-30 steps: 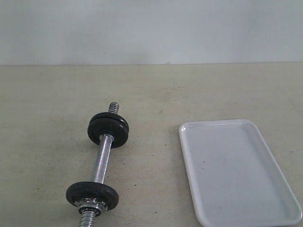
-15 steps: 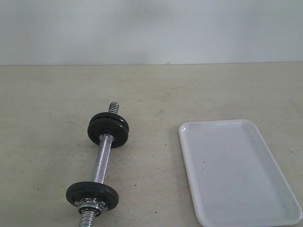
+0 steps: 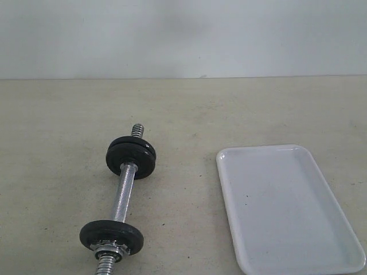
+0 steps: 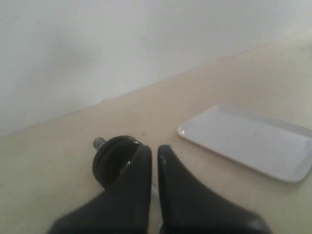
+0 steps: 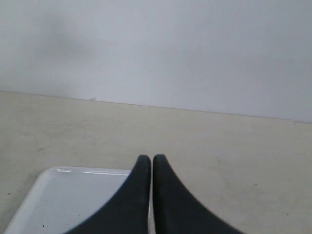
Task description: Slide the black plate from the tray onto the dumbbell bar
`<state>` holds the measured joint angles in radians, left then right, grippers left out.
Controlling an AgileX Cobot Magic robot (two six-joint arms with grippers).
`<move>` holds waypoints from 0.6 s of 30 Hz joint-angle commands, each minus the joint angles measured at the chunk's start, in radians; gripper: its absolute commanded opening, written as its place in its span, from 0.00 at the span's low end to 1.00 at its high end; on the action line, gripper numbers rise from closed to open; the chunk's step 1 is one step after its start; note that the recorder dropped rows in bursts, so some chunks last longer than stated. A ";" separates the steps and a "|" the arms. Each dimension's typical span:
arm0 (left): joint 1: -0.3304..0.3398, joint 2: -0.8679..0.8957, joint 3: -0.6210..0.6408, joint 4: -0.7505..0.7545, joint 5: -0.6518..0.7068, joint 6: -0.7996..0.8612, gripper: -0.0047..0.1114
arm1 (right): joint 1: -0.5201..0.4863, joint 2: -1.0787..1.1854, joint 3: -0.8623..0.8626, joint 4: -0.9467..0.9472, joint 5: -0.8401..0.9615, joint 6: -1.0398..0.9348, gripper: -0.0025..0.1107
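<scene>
The dumbbell bar (image 3: 124,192) lies on the table at the left of the exterior view, chrome with threaded ends. Two black plates (image 3: 131,156) sit together on its far end and one black plate (image 3: 112,236) with a nut on its near end. The white tray (image 3: 287,206) lies at the right and holds nothing. Neither gripper shows in the exterior view. In the left wrist view my left gripper (image 4: 154,148) is shut and empty, drawn back short of the dumbbell and pointing level towards it (image 4: 112,158). My right gripper (image 5: 148,158) is shut and empty, drawn back on the near side of the tray (image 5: 63,200).
The beige tabletop (image 3: 189,114) runs back to a plain white wall (image 3: 183,34). The left wrist view also shows the tray (image 4: 253,141) off to one side of the dumbbell.
</scene>
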<state>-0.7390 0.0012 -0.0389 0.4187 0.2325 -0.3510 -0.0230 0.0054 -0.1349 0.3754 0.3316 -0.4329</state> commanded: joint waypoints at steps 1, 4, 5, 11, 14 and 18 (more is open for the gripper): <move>-0.002 -0.001 0.039 -0.003 -0.029 0.071 0.08 | -0.006 -0.005 0.005 0.002 -0.010 0.005 0.02; -0.002 -0.001 0.039 0.002 0.001 0.095 0.08 | -0.006 -0.005 0.005 0.002 -0.010 0.005 0.02; -0.002 -0.001 0.039 0.011 0.001 0.095 0.08 | -0.006 -0.005 0.005 0.002 -0.010 0.005 0.02; -0.002 -0.001 0.039 0.015 0.147 0.166 0.08 | -0.006 -0.005 0.007 0.002 -0.005 0.005 0.02; -0.002 -0.001 0.039 0.022 0.187 0.139 0.08 | -0.006 -0.005 0.007 -0.030 0.001 0.013 0.02; -0.002 -0.001 0.039 0.020 0.187 0.096 0.08 | -0.006 -0.005 0.007 -0.260 0.031 0.271 0.02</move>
<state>-0.7390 0.0012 -0.0033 0.4375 0.4118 -0.2368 -0.0230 0.0036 -0.1316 0.2182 0.3552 -0.2935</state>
